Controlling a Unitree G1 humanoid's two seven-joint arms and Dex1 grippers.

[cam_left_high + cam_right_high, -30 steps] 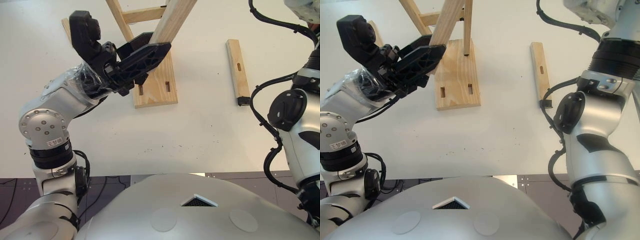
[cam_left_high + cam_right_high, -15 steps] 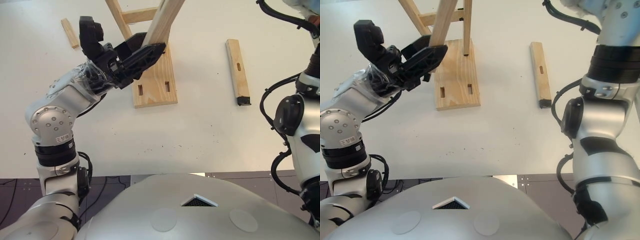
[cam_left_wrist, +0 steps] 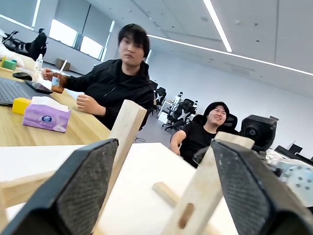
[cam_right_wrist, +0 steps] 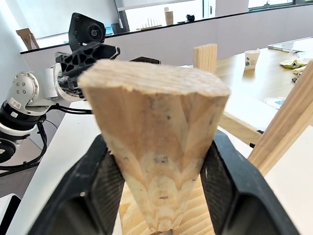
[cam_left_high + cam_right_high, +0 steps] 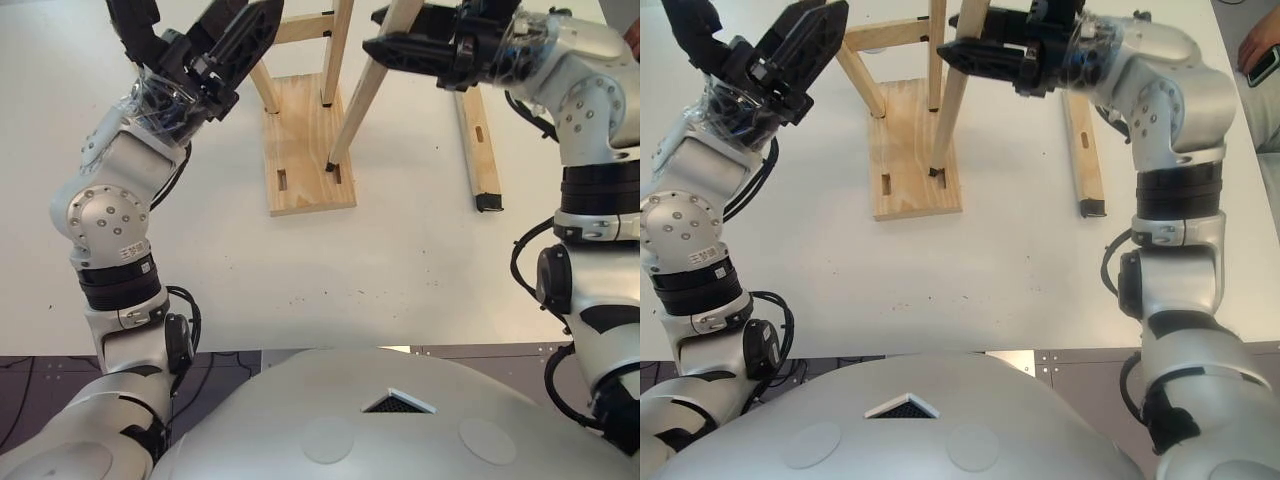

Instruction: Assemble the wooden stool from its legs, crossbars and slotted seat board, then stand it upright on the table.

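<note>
The slotted seat board (image 5: 300, 150) lies flat on the white table. Above it, a frame of two legs (image 5: 338, 55) joined by a crossbar (image 5: 300, 28) stands on the board. My right gripper (image 5: 400, 48) is shut on a slanting leg (image 5: 362, 100) whose foot rests at a slot near the board's near end. The right wrist view has this leg's cut end (image 4: 156, 147) between the pads (image 4: 107, 196). My left gripper (image 5: 235, 35) hangs open, raised to the left of the frame, its pads (image 3: 73, 196) apart with nothing between them.
A loose slotted leg (image 5: 478, 140) lies on the table to the right of the board, under my right arm. Bare white table (image 5: 380, 270) stretches from the board to the near edge.
My left gripper has let go of the slanting leg and moved away and to the left. The right arm has come in from the right and now holds that leg.
</note>
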